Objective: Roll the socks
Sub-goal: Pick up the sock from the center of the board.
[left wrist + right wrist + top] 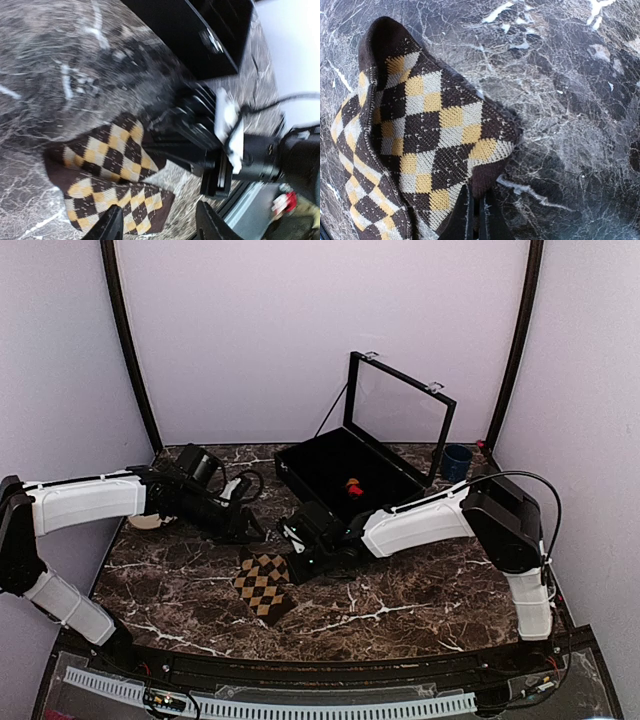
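Right gripper (476, 207) apparently pinches the tan-diamond sock (430, 130) by its edge.

Dark white-veined marble surface (420, 590). Black open case (330, 465) at far edge, glass lid (400, 405) upright; small red-yellow item (352, 487) inside. Blue cup (457, 461) near far right corner. Pale round object (150, 523) at left edge.

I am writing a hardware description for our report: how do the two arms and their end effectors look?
The left arm and right arm have white shell links joined by black joints. The left end effector and right end effector are black; the right one carries a white plate. A black cable loops over the right elbow.
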Robot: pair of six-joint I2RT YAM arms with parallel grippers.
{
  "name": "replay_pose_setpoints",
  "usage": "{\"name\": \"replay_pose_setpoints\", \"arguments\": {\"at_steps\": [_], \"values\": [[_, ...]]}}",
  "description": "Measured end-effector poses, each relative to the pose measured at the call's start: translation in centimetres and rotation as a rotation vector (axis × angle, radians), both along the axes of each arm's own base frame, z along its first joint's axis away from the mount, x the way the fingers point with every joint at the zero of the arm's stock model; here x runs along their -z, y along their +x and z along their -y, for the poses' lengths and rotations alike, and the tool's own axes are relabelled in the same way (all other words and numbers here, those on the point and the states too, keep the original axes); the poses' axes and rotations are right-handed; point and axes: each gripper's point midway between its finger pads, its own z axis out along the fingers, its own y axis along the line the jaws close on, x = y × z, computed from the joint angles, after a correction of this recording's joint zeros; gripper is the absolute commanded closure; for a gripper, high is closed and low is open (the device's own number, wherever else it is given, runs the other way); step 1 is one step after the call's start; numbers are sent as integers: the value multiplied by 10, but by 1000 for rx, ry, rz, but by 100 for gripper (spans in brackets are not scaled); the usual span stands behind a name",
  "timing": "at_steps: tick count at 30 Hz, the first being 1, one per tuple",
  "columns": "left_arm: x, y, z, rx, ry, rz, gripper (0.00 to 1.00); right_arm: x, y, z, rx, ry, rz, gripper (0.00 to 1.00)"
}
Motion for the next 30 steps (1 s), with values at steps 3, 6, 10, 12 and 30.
{"name": "replay_pose_setpoints", "arguments": {"at_steps": [3, 6, 10, 12, 30], "values": [[8, -23, 22, 136, 84, 46, 48, 0, 0, 0, 3, 6, -2, 100], [24, -43, 32, 231, 178, 65, 49, 0, -2, 2, 7, 13, -11, 100], [39, -59, 36, 291, 271, 91, 51, 0, -2, 3, 11, 31, -27, 100], [43, -61, 34, 292, 305, 110, 52, 0, -1, 3, 13, 39, -36, 100], [68, -109, 42, 316, 343, 245, 52, 0, 1, 4, 14, 104, -127, 100]]}}
